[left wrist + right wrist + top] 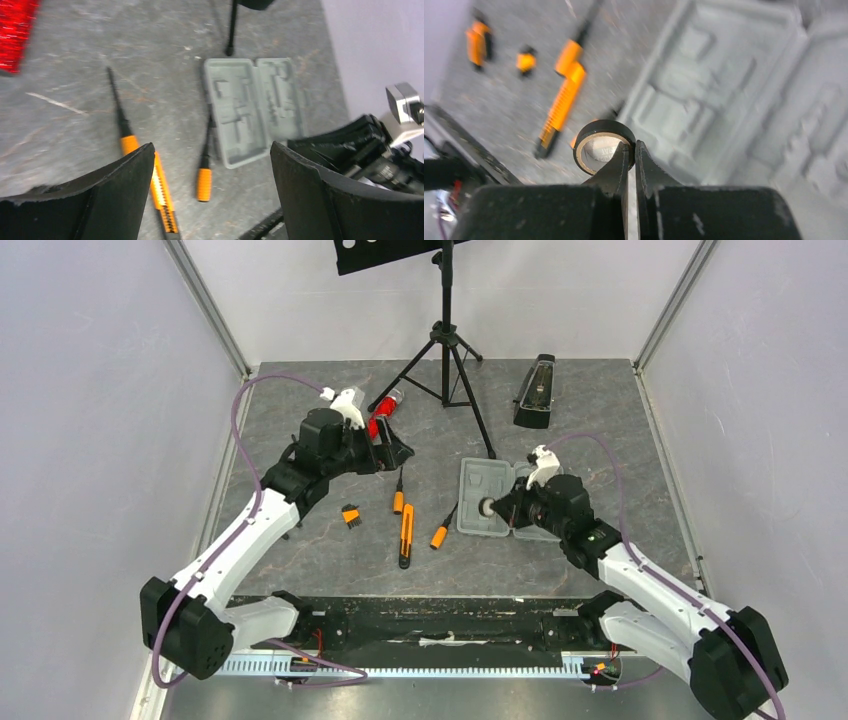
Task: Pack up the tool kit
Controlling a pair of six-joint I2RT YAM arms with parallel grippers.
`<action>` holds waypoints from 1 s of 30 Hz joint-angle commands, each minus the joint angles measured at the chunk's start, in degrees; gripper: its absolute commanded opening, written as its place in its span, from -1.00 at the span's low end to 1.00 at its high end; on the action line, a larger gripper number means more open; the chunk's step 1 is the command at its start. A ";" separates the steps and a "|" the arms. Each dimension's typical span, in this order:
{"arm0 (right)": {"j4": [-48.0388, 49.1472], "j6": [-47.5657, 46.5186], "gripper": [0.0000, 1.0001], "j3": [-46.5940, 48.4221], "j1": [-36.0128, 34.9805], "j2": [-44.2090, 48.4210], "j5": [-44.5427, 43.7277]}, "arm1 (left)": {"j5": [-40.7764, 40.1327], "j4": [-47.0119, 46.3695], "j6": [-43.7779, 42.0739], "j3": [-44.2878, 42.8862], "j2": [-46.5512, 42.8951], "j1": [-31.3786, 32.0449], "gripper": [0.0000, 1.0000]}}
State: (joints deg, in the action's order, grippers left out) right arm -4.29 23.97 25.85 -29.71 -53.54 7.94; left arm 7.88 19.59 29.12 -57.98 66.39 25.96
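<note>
Right hand [631, 145] pinches a black ring [590, 134] by the case [724, 75]; left hand [398, 452] wide near red cylinder [381, 416].

No text legible. Faint print on pale inner face of black round roll [599, 150], pinched in my right gripper [633, 147]: blurred, unreadable.

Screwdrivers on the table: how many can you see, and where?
2. One screwdriver lies mid-table, handle by the far end of the orange knife; the second screwdriver lies beside the left edge of the grey case. More may lie hidden.
</note>
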 commanded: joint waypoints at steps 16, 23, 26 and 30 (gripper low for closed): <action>92.05 37.45 -1.00 0.09 5.02 -20.49 31.09 | 25.93 -40.02 8.03 6.17 1.07 8.18 0.87; 92.79 41.21 -1.00 4.22 5.08 -22.05 34.20 | 32.53 -46.43 0.67 5.60 0.01 8.64 0.88; 92.26 42.23 -1.00 5.05 5.03 -21.95 35.23 | 34.83 -46.33 -5.23 5.83 -2.02 8.80 0.87; 89.96 41.37 -1.00 5.27 5.02 -20.99 35.73 | 35.19 -42.89 -13.32 5.13 -4.67 9.55 0.88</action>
State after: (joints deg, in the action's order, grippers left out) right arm 83.09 64.82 29.17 -24.84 -75.48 41.41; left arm 39.83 -22.24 27.29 -51.46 65.32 34.63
